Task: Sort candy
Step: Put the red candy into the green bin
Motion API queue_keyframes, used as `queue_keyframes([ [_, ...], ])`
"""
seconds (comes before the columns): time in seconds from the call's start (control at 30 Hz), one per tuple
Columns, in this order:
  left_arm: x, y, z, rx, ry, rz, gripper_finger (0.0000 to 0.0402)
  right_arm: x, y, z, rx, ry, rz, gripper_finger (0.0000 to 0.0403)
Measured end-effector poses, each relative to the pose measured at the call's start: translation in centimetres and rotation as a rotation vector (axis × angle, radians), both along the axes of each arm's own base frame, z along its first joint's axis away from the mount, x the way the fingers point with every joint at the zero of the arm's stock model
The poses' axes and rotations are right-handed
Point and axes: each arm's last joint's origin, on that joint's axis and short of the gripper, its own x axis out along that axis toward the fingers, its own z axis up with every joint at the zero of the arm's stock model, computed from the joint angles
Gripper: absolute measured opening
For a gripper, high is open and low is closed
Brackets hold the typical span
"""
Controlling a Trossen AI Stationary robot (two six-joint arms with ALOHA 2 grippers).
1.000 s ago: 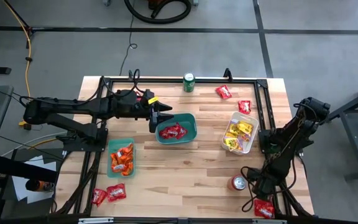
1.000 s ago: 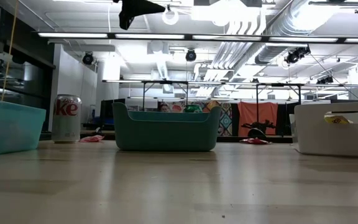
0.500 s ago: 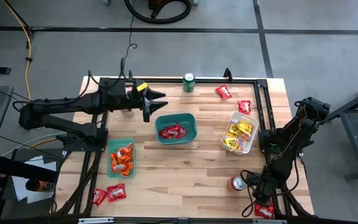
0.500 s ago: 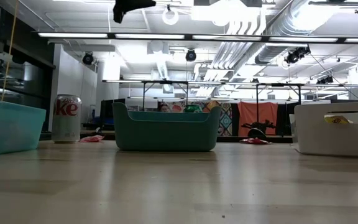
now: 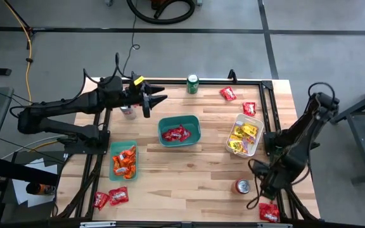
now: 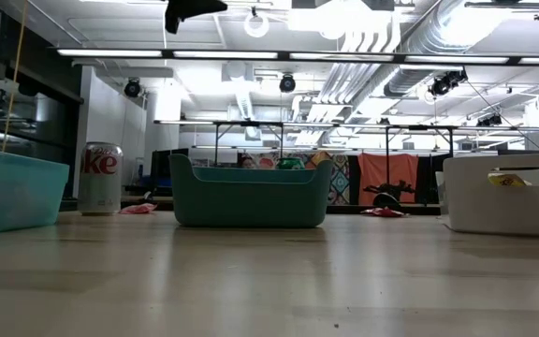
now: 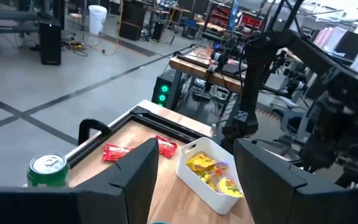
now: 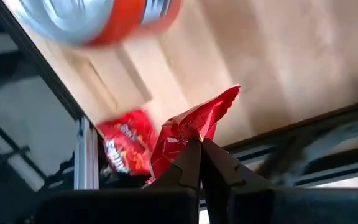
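In the high view, the right hand (image 5: 262, 187) is hanging low over the near right corner of the worktop (image 5: 189, 171), just beside the red-topped drink can (image 5: 243, 186) and just above a red candy packet (image 5: 269, 212) lying at the edge; the teal bin (image 5: 193, 120) is sitting well away from this hand and holding red candy (image 5: 175, 133), the white bin (image 5: 255, 121) between them is holding mostly yellow candy (image 5: 241, 135), and the far light-teal bin (image 5: 113, 158) is holding orange candy (image 5: 125, 162). The left hand (image 5: 154, 101) is hovering partly open and empty, with the teal bin just beyond it. In the low view, only the left hand's tip is showing at the top; the teal bin (image 6: 250, 195), the white bin (image 6: 505, 195) with a yellow packet peeking through its handle slot, and a silver-red can (image 6: 101, 178) are standing on the worktop (image 6: 269, 281). In the left wrist view, the spread fingers (image 7: 135, 177) are framing the white bin (image 7: 211, 175) of yellow candy, two loose red packets (image 7: 158, 145) and a green can (image 7: 47, 168) ahead. In the right wrist view, the fingers (image 8: 191, 168) are pressing fully together on the lower edge of a red candy wrapper (image 8: 191, 127). The pinch is looking thin, so the slick wrapper may be slipping free during the long carry to the teal bin, and the hand may be clipping the nearby can (image 8: 104, 18).
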Motion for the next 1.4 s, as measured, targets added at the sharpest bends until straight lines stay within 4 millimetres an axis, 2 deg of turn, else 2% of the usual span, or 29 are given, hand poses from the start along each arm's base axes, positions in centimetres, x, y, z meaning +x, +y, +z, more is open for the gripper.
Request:
queue_keyframes([
  [0.13, 0.0, 0.0, 0.0, -0.002, 0.0, -0.005, 0.0197, 0.2, -2.2, 2.2, -0.035, -0.091, -0.016, 0.0],
  [0.33, 0.1, -0.6, 0.0, -0.051, -0.007, -0.169, 0.0197, 1.7, -4.8, 3.4, -0.126, -0.32, -0.004, 0.0],
  [0.43, 0.3, -1.3, 0.0, -0.07, -0.008, -0.213, 0.0197, 3.9, -5.6, 3.8, -0.199, -0.505, 0.063, 0.0],
  [0.67, 0.4, -3.1, -1.2, -0.108, -0.024, -0.273, 0.0197, 10.9, -8.3, 4.9, -0.318, -0.895, 0.144, 0.0],
  [0.83, -0.1, -4.3, -1.7, -0.159, -0.092, -0.273, 0.0197, 14.1, -11.4, 7.3, -0.393, -1.206, 0.132, 0.0],
  [1.03, -1.2, -5.2, -0.8, -0.16, -0.152, -0.253, 0.0197, 15.4, -14.6, 9.8, -0.44, -1.459, 0.125, 0.0],
  [1.2, -1.7, -5.3, -0.5, -0.157, -0.171, -0.247, 0.0197, 15.5, -16.0, 10.0, -0.418, -1.49, 0.132, 0.0],
  [1.4, -1.6, -5.3, -0.5, -0.123, -0.167, -0.229, 0.0197, 16.0, -16.3, 9.6, -0.415, -1.483, 0.132, 0.0],
])
